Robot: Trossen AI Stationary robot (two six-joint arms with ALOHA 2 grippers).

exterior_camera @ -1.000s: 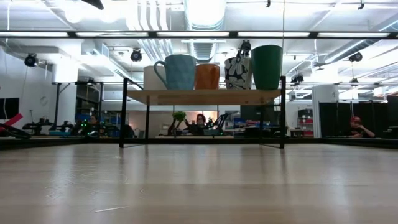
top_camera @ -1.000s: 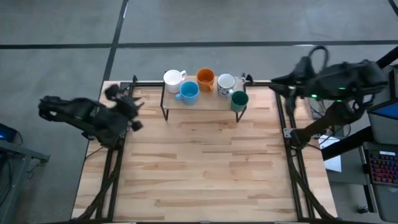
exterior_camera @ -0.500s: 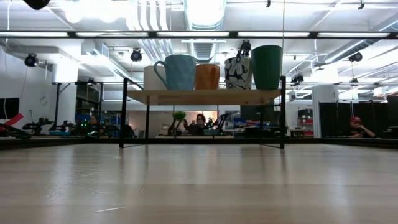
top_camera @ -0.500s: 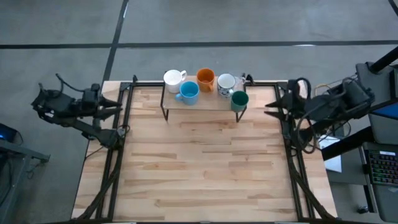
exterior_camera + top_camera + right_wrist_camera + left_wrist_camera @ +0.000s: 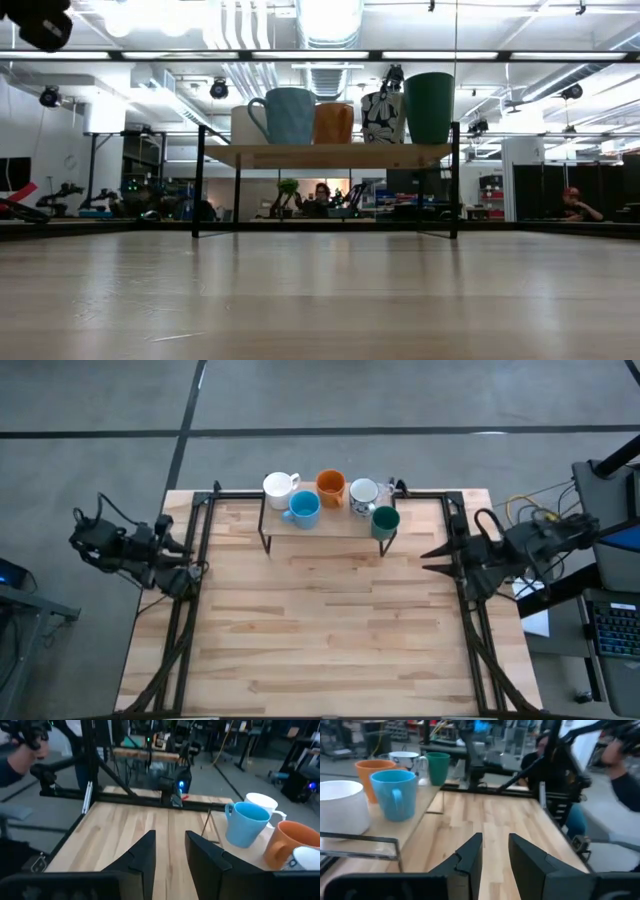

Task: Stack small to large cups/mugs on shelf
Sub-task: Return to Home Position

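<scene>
Shelf [image 5: 335, 523]: a low rectangular board of pale wood on thin black metal legs, at the far middle of the surface [image 5: 330, 625]. The surface is butcher-block planking, light and matte, edged by a black tube frame [image 5: 195, 560].

Six vessels on the shelf, all upright with their mouths up:
- white mug [image 5: 279, 486]: glossy, round, at the far left corner, handle turned right
- light blue mug [image 5: 303, 508]: smooth cylinder, just beside the white one, nearer the shelf's front edge
- orange mug [image 5: 330, 485]: at the rear middle
- patterned mug [image 5: 363, 493]: pale body with dark figuring, right of the orange one
- dark green cup [image 5: 385, 520]: slightly flared and tallest in the low view, at the front right corner
- clear glass mug: at the far right corner, behind the green cup

In the low view they read as one tight row. The white mug is mostly hidden behind the blue.

Left pincer [image 5: 495, 840]: at the surface's left edge, well apart from the shelf and aimed across the planks. Its dark, flat-faced fingers [image 5: 470, 857] stand slightly parted with bare wood showing between them. It grips nothing.

Right pincer [image 5: 170, 836]: at the right edge, likewise clear of the shelf. Its angular fingers [image 5: 202, 855] are parted and released, and it is empty.

A person's dark sleeve [image 5: 626, 785] shows beyond the frame in the left wrist view
</scene>
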